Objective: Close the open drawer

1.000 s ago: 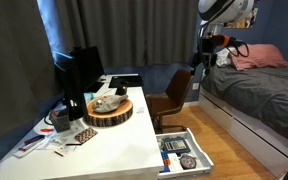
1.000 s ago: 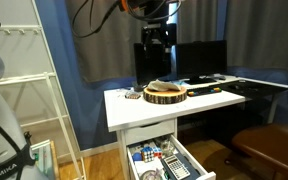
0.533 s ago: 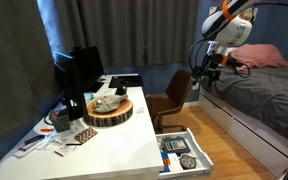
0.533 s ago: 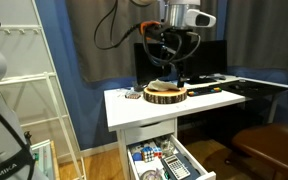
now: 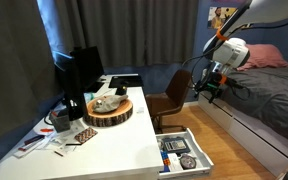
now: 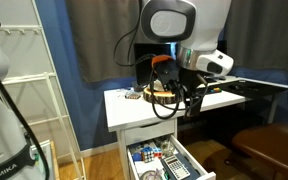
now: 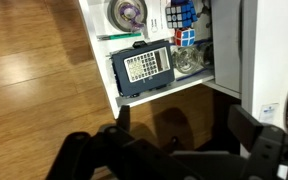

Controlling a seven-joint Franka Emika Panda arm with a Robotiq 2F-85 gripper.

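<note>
The open drawer [image 5: 184, 153] sticks out from under the white desk [image 5: 114, 140]; it also shows in an exterior view [image 6: 167, 160]. It is full of small items. In the wrist view the drawer's white rim [image 7: 96, 55] frames a calculator [image 7: 144, 66], a Rubik's cube [image 7: 181, 14] and a tape roll [image 7: 130, 12]. My gripper [image 7: 184, 125] is open and empty, fingers spread over the wooden floor just outside the drawer's side edge. In both exterior views the gripper [image 5: 205, 94] [image 6: 176, 106] hangs above and to the side of the drawer, not touching it.
A wooden tray [image 5: 109, 110] and monitor [image 5: 79, 75] sit on the desk. A brown chair [image 5: 169, 100] stands beside the drawer, and a bed [image 5: 259, 95] lies behind the arm. A white rack [image 6: 29, 90] stands on the desk's other side.
The arm has swung down from high above the desk, bringing the gripper lower and closer to the open drawer. The drawer has not moved.
</note>
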